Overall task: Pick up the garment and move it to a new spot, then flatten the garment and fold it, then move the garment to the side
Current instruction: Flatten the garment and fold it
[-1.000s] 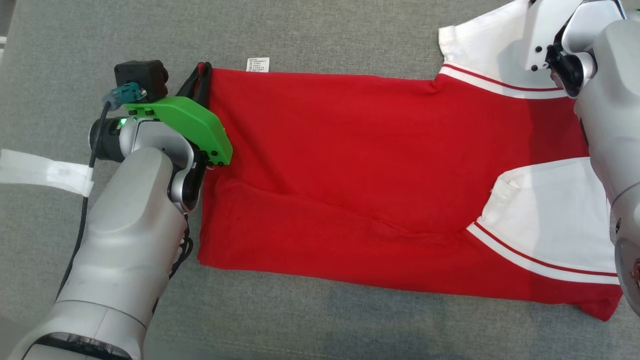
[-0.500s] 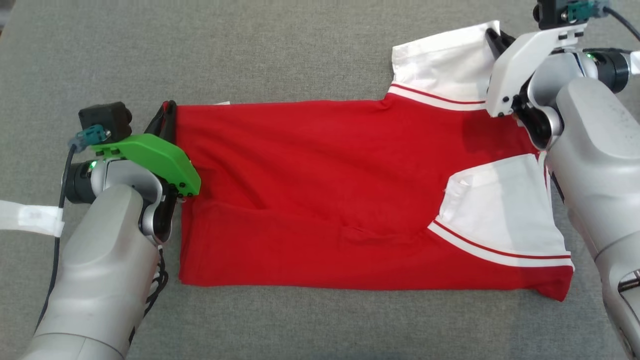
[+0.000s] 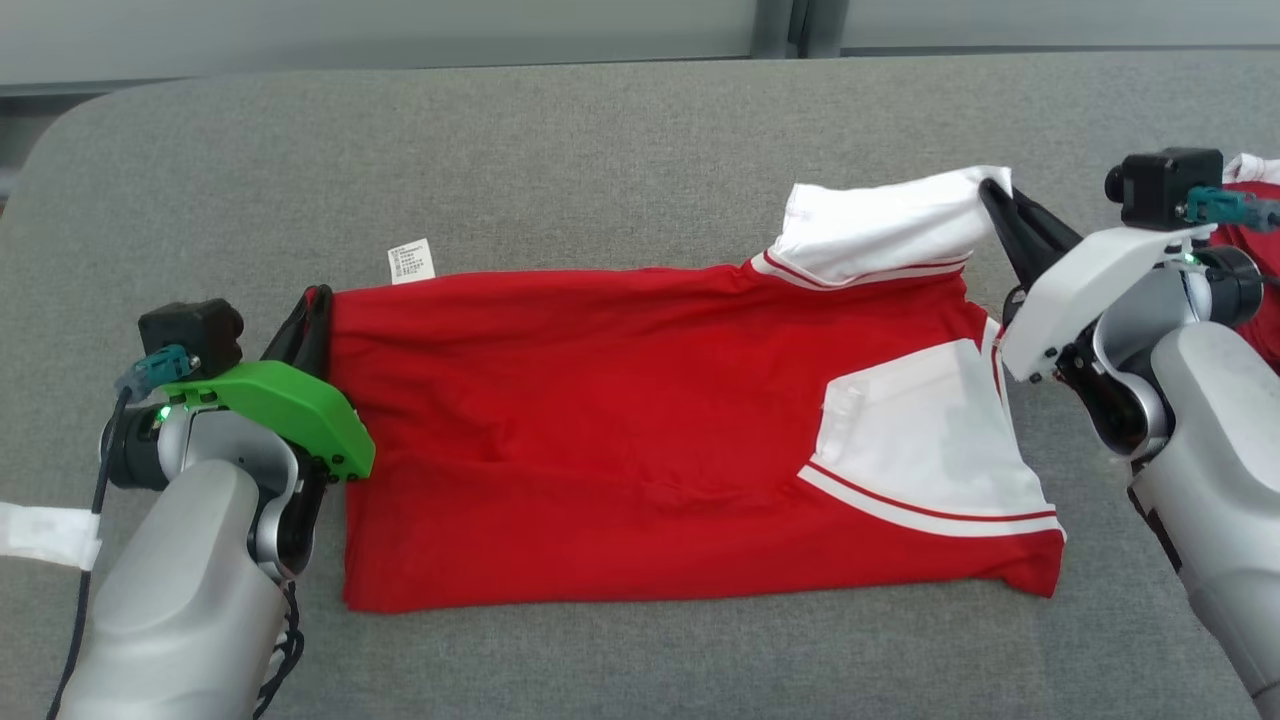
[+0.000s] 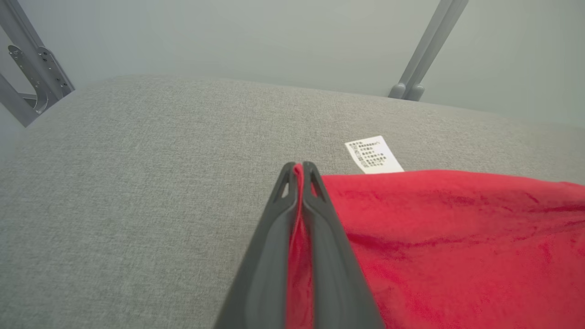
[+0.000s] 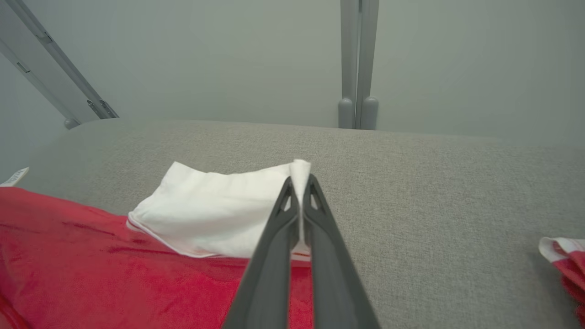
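Across the gray table lies a red shirt with white, red-striped sleeves. At its hem corner the left gripper is clamped on the cloth. The right gripper clamps one raised sleeve.

Red garment with white, red-striped sleeves on grey table; edge cloth looks red-white.

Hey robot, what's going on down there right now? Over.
Left gripper shut on red-and-white shirt, at hem. Right gripper shut on white sleeve, raised. Another garment far right, apart.

Test lab, grey padded table, metal struts
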